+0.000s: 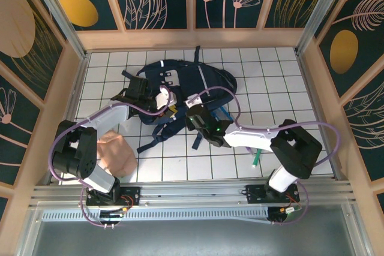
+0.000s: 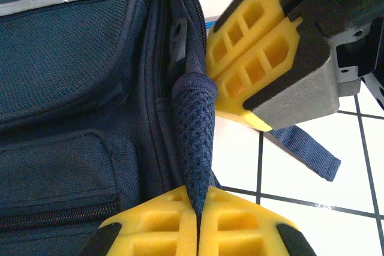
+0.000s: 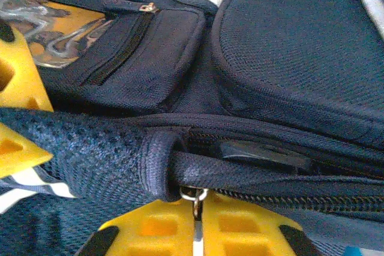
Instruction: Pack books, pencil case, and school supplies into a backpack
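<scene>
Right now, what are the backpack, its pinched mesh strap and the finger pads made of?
backpack: woven synthetic, likely nylon or polyester; matte navy, visible weave.
mesh strap: padded knit mesh, open holes.
finger pads: yellow matte, ribbed cutouts; moulded plastic or foam, can't tell.

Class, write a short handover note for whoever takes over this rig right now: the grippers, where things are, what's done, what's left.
The left gripper has its fingers shut on a mesh strap of the backpack.
The right gripper has its fingers shut on the zip pull.
The green pen lies on the table, outside the bag.
Done: both grips set.
Left: open the zip, pack everything.
</scene>
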